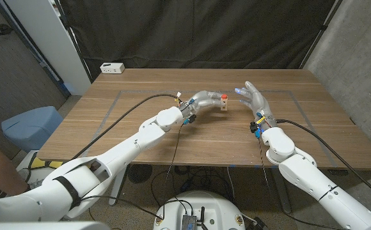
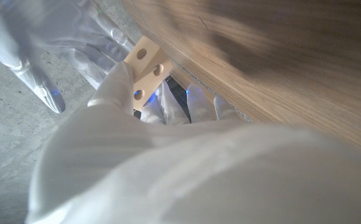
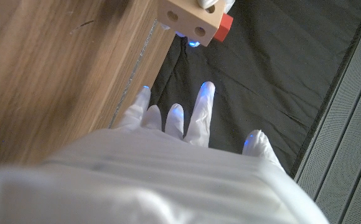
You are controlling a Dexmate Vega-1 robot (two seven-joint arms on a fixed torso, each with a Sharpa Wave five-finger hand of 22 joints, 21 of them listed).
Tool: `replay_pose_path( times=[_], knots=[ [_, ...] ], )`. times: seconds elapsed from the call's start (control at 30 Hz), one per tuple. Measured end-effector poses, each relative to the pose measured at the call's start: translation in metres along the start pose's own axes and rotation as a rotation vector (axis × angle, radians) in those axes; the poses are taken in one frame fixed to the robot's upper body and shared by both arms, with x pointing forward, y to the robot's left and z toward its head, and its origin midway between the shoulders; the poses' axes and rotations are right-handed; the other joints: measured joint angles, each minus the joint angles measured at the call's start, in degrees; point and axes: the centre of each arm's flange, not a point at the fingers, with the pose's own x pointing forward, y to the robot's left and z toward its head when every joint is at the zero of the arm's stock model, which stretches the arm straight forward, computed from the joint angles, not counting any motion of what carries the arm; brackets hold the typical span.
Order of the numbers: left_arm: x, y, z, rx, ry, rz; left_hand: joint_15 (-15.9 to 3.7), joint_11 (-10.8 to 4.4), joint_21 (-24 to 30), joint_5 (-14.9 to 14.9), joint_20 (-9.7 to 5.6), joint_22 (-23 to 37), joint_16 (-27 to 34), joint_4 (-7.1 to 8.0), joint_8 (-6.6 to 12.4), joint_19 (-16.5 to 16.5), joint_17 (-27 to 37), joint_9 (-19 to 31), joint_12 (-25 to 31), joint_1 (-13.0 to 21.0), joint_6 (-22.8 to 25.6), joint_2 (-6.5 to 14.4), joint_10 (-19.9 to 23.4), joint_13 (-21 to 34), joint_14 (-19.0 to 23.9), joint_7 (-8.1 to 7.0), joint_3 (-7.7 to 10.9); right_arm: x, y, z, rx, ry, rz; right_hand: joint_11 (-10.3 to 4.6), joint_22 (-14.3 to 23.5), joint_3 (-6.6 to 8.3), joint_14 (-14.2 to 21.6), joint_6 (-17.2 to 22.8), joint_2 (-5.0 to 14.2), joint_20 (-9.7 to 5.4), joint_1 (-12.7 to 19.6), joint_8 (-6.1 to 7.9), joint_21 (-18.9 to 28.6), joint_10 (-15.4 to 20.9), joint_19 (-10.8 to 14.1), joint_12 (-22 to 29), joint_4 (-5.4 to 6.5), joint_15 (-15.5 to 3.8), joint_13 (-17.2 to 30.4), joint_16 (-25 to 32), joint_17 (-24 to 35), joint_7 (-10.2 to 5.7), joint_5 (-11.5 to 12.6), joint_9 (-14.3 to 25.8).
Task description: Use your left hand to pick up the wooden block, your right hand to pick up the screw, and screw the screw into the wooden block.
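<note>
**At the table middle: block held, right hand free**

At the far left corner of the wooden table [image 1: 109, 134] sits a white power strip [image 1: 112, 67]. Toward the middle, the left hand [image 1: 205, 99] grips the wooden block [image 1: 224, 104], with a red screw [image 1: 225, 97] on top of it. Just beside the block on the right, the right hand [image 1: 254, 99] has its fingers spread and holds nothing.
</note>
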Motion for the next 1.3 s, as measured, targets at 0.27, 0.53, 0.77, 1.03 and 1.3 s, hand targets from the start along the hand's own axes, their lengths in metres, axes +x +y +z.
replay_pose_path(
  times=[0.27, 0.53, 0.77, 1.03, 1.3],
  knots=[
    [-0.005, 0.006, 0.001, 0.004, -0.009, -0.007, 0.0, 0.0, 0.0, 0.0, 0.0, 0.0, 0.0, 0.0, 0.0, 0.0, 0.0, 0.0, 0.0, 0.0, 0.0, 0.0, 0.0, 0.0, 0.0, 0.0, 0.0, 0.003, 0.002, -0.001, 0.008, -0.01, -0.002, -0.61, 0.0, 0.24, -1.0, -4.6, -0.26, -2.58, 0.3, 0.0, 0.0, -1.4, 0.1, -0.2, -0.24, -1.45, 0.0, -0.4, 0.0, -0.07, 0.0, -0.2],
    [-0.01, 0.01, 0.002, 0.009, -0.016, -0.014, 0.0, -0.01, 0.0, -0.1, 0.0, 0.0, 0.0, 0.0, 0.0, 0.0, 0.0, 0.0, 0.0, 0.0, 0.0, 0.0, 0.0, 0.0, 0.0, 0.0, 0.0, 0.009, 0.004, 0.001, 0.007, -0.021, 0.007, -1.39, 0.0, 0.47, -1.7, -9.3, -0.6, -4.18, 0.6, 0.0, -0.3, -2.2, -0.3, -0.2, -0.47, -2.95, -0.1, -0.4, 0.0, -0.62, 0.0, -0.4],
    [-0.014, 0.01, 0.001, 0.009, -0.016, -0.018, 0.0, -0.01, 0.0, -0.2, 0.0, 0.0, 0.0, 0.0, 0.0, 0.0, 0.0, 0.0, 0.0, 0.0, 0.0, 0.0, 0.0, 0.0, 0.0, 0.0, 0.0, 0.011, 0.006, 0.002, 0.007, -0.026, 0.013, -2.27, 0.0, 0.47, -1.7, -13.4, -0.38, -4.79, 1.0, -0.43, -0.5, -3.7, -0.7, -0.2, -0.47, -3.56, -0.1, -0.4, -0.2, -1.11, 0.0, -0.7],
    [-0.017, 0.009, 0.0, 0.006, -0.017, -0.017, 0.0, -0.02, 0.0, 0.0, 0.0, 0.0, 0.0, 0.0, 0.0, 0.0, 0.0, 0.0, 0.0, 0.0, 0.0, 0.0, 0.0, 0.0, 0.0, 0.0, 0.0, 0.012, 0.01, 0.0, 0.016, -0.03, 0.019, -2.67, 0.0, 0.47, -2.0, -20.4, -0.38, -5.31, 1.0, -0.43, -0.7, -4.1, -1.2, -0.2, -0.47, -3.87, -0.1, -0.4, -0.2, -1.07, 0.0, -1.0],
    [-0.015, 0.008, 0.0, 0.006, -0.017, -0.009, 0.0, -0.03, 0.0, 0.0, 0.0, 0.0, 0.0, 0.0, 0.0, 0.0, 0.0, 0.0, 0.0, 0.0, 0.0, 0.0, 0.0, 0.0, 0.0, 0.0, 0.0, 0.011, 0.014, -0.002, 0.03, -0.037, 0.023, -3.08, 0.0, 0.47, -2.2, -27.8, -0.69, -6.21, 1.3, -0.43, -0.7, -5.1, -2.4, -0.2, -0.47, -4.09, -0.1, -0.4, -0.3, -0.07, 0.0, -1.0]
  ],
)
